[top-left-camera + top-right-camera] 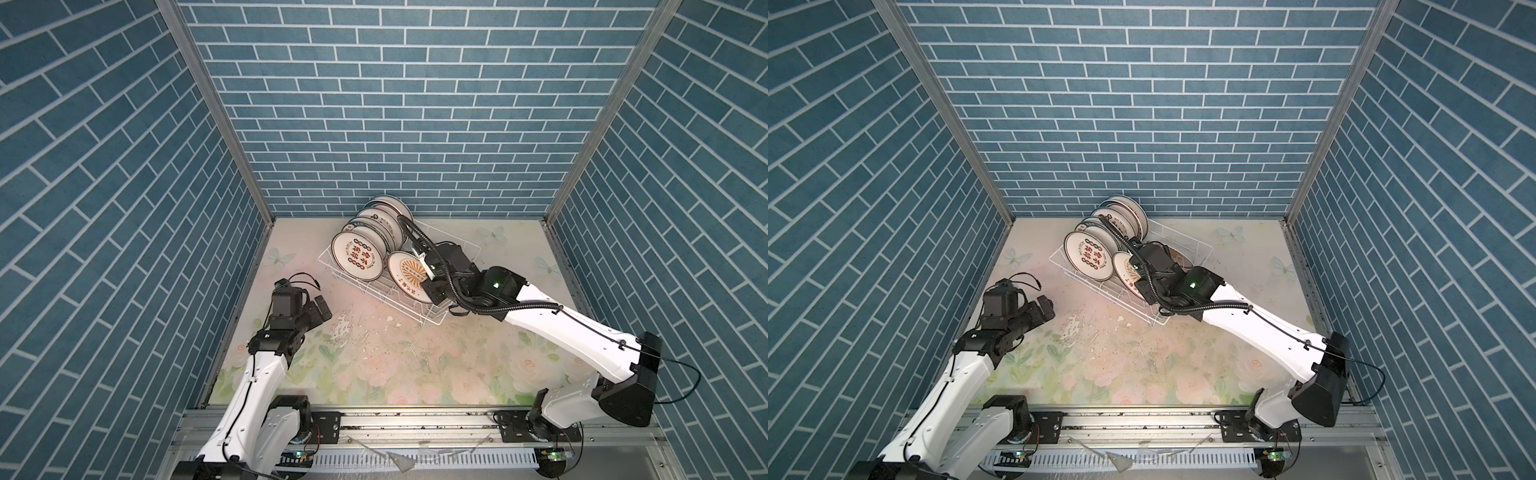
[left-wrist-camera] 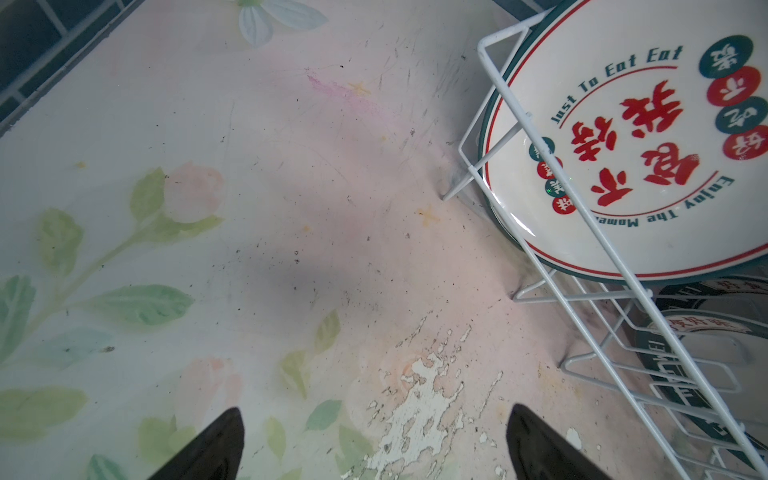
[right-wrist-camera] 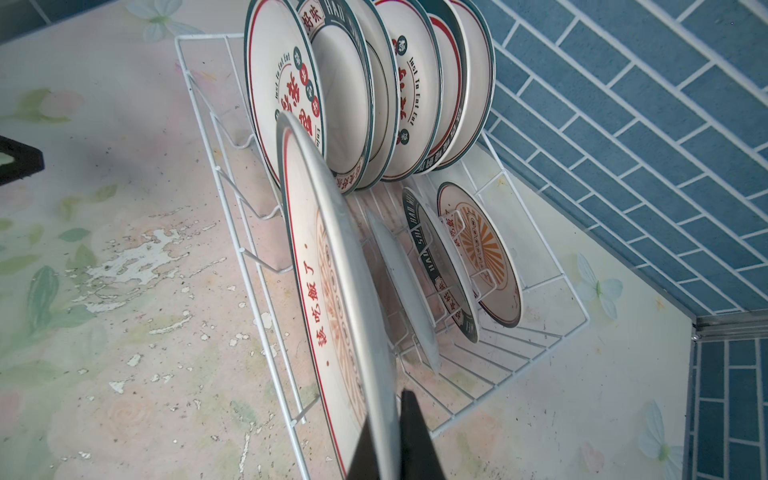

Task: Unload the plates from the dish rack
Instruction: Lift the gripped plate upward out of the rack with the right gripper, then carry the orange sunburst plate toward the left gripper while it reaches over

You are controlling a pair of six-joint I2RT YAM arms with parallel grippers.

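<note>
The right gripper [image 3: 390,419] is clamping the rim of a sunburst plate [image 3: 328,291], which is standing tilted at the near end of the rack [image 2: 540,143]. Just beside it, a row of plates [image 1: 374,232] is leaning upright. Three more plates [image 3: 478,257] are sitting in the dividers behind. The left gripper [image 2: 376,409] is hovering, fingers apart, over the table [image 1: 374,365] beside the rack. The floral table cover is peeling in a patch [image 1: 340,328]. Blue brick walls [image 1: 395,104] are enclosing three sides.
</note>
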